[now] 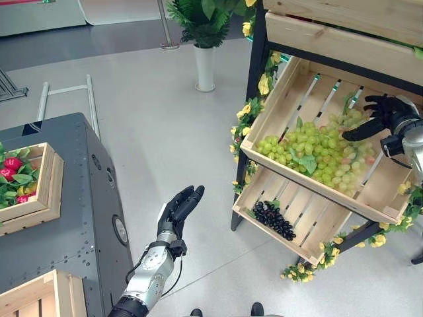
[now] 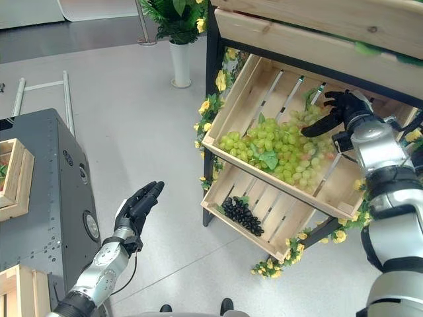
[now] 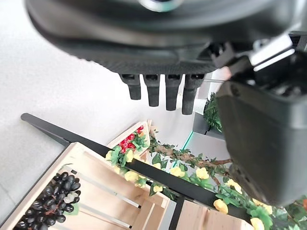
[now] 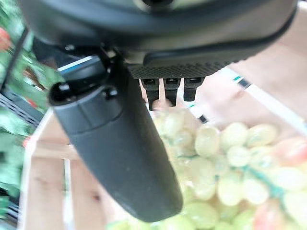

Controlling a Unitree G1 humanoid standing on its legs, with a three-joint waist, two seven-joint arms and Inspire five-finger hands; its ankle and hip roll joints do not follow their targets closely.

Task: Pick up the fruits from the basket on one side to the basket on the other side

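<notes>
I see the shelf (image 1: 256, 99) holding a slanted crate (image 1: 277, 109) of green grapes (image 1: 310, 148), with black grapes (image 1: 274, 220) in the crate below. My right robot hand (image 1: 383, 115) hovers just over the green grapes, fingers relaxed and spread, holding nothing. My left robot hand (image 1: 178, 208) hangs open above the floor, beside the grey counter (image 1: 73, 218).

The strawberry crate (image 1: 41, 177) on the left is cut by the picture's edge, as is the near crate (image 1: 46, 294). In the right wrist view the green grapes (image 4: 225, 158) are blurred. Whether the right hand (image 1: 386, 113) touches the grapes cannot be told. The top crate (image 1: 344, 26) runs out of view.
</notes>
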